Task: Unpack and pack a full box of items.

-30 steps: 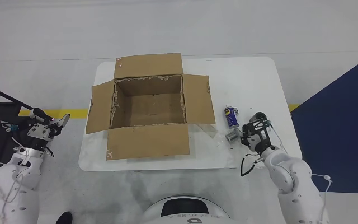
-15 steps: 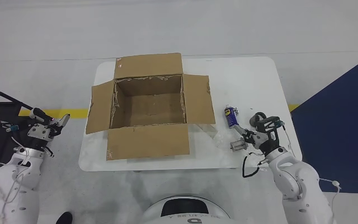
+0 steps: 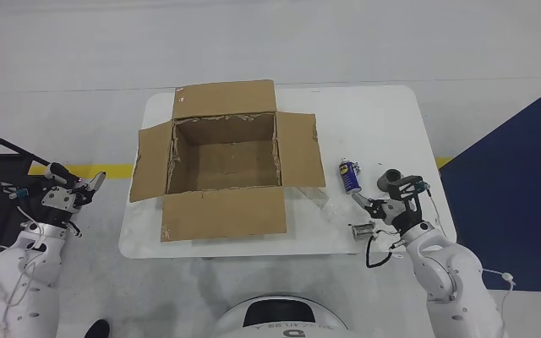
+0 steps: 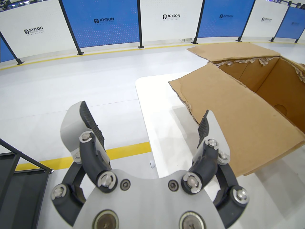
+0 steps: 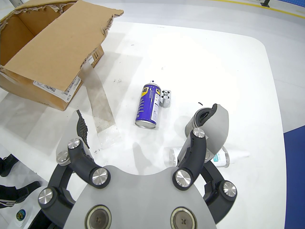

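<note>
The open cardboard box point(image 3: 224, 165) stands on the white table point(image 3: 372, 118) with its flaps spread and its inside bare. To its right lie a blue spray can point(image 3: 349, 176) point(image 5: 149, 106), a small metal block point(image 5: 165, 97), a grey roll point(image 3: 389, 177) point(image 5: 196, 121) and a clear tube point(image 3: 363, 229) point(image 5: 220, 157). My right gripper point(image 3: 378, 209) point(image 5: 147, 120) hovers open over these, near the table's front right edge, holding nothing. My left gripper point(image 3: 80, 188) point(image 4: 145, 113) is open and empty, off the table's left side, facing the box's left flap point(image 4: 226, 120).
A strip of clear tape point(image 5: 100, 101) hangs from the box's right side onto the table. Bare table surface lies behind the items at the right point(image 5: 202, 55). A yellow floor line point(image 4: 95, 153) runs past the table's left end.
The clear tube has shifted toward the table's front edge. My right gripper has drawn back a little to the right. The left arm has not moved.
</note>
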You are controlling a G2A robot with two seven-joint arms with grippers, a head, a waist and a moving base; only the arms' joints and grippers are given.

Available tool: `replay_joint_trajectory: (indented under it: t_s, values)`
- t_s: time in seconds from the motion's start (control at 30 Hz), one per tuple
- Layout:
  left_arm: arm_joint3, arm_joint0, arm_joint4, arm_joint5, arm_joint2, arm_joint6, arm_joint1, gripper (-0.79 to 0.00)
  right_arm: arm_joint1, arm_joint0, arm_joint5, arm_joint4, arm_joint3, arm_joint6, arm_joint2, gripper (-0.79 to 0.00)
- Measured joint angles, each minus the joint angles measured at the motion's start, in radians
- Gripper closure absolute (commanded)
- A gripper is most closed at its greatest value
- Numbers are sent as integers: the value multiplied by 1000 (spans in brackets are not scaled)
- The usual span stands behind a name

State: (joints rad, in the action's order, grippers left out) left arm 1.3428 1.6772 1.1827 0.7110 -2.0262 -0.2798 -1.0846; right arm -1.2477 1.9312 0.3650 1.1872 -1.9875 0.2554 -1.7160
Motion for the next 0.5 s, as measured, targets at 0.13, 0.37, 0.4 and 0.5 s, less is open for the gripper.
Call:
replay_joint_trajectory:
  t_s: [0.13, 0.37, 0.4, 0.5]
  values:
    - [0, 0, 0, 0, 0, 0, 0, -785, 7, 10, 54, 49, 15, 24, -1, -785]
    - [0, 0, 0, 0, 0, 0, 0, -785, 34, 94, 366, 30, 63, -81, -143, -785]
    - [0, 0, 0, 0, 0, 0, 0, -785, 37, 105, 395, 41, 66, -93, -159, -785]
    - [0, 0, 0, 0, 0, 0, 0, -785, 44, 137, 427, 116, 70, -99, -190, -785]
